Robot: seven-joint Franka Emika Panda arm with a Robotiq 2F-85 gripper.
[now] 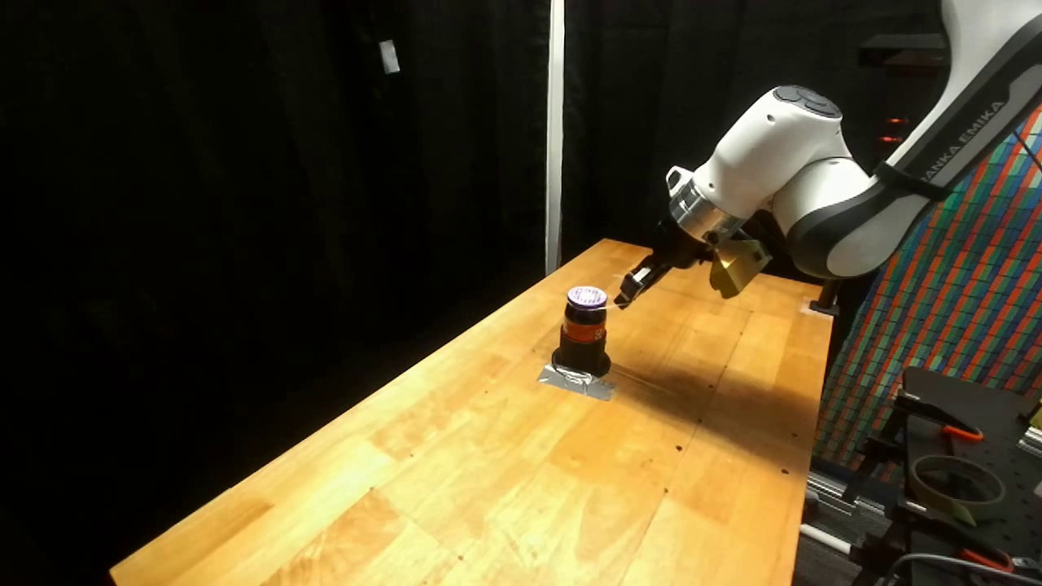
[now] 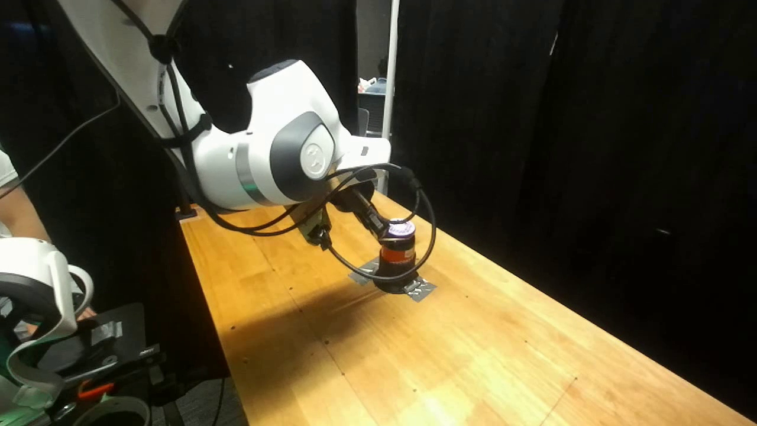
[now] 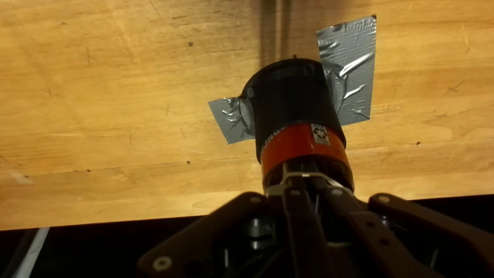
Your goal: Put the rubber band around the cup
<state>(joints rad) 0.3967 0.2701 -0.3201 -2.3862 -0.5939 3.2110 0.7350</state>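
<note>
Dark curtains (image 1: 244,203) hang behind a long wooden tabletop (image 1: 505,456), with a pale pole (image 1: 555,146) upright before them and a brightly patterned cloth (image 1: 977,301) at the far right of an exterior view. On the tabletop stands the cup (image 1: 584,334), upright and dark, with an orange-red label (image 3: 305,143) round its middle and a whitish, purple-edged lid (image 1: 587,296) on top. Pieces of grey tape (image 3: 349,77) lie on the wood at two sides of its foot, touching it (they are crumpled and shiny where they meet the cup). Reaching down at a slant, the white robot arm (image 1: 765,146) brings its pincer (image 1: 624,299) just beside the cup's upper part. The pincer is pressed together on a pale rubber band (image 3: 305,175). From there the band runs as a thin strand to the cup, just below the lid; whether it goes all the way round, I cannot tell. Black cable (image 2: 434,228) loops from the arm and crosses before the cup in an exterior view. Beyond the tabletop's edge, a roll of tape (image 1: 987,506) rests on a dark stand (image 1: 936,399), and a person's bare arm (image 2: 20,213) shows in an exterior view.
</note>
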